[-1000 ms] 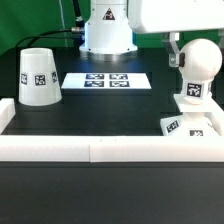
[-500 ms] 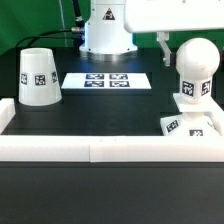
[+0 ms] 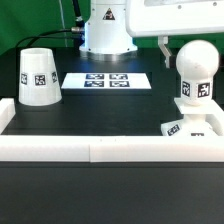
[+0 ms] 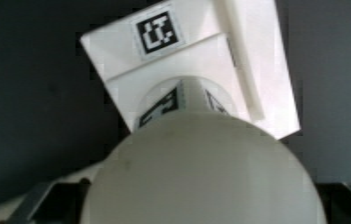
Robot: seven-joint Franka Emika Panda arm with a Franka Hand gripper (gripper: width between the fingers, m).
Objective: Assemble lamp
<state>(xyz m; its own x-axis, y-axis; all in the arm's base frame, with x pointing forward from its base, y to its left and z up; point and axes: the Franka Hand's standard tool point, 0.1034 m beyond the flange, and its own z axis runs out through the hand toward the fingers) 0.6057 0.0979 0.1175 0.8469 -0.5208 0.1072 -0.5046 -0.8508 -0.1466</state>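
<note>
Bulb [image 3: 197, 72], right of the exterior frame over the square base [image 3: 190, 128], clamped in my pincer [image 4: 186, 200]: likely light, stiff, slippery plastic, best held across its widest girth.

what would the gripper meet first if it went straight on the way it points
Likely the lamp base, straight ahead beyond the bulb the gripper holds; the bulb would touch it first. Depth is unclear.

Robotics lab bench: a black table [image 3: 100, 112] ringed by a white rail [image 3: 60, 150], a marker board [image 3: 105, 80] lying flat, the arm's base [image 3: 105, 35] behind, printed tags on the shade [image 3: 38, 77].
</note>
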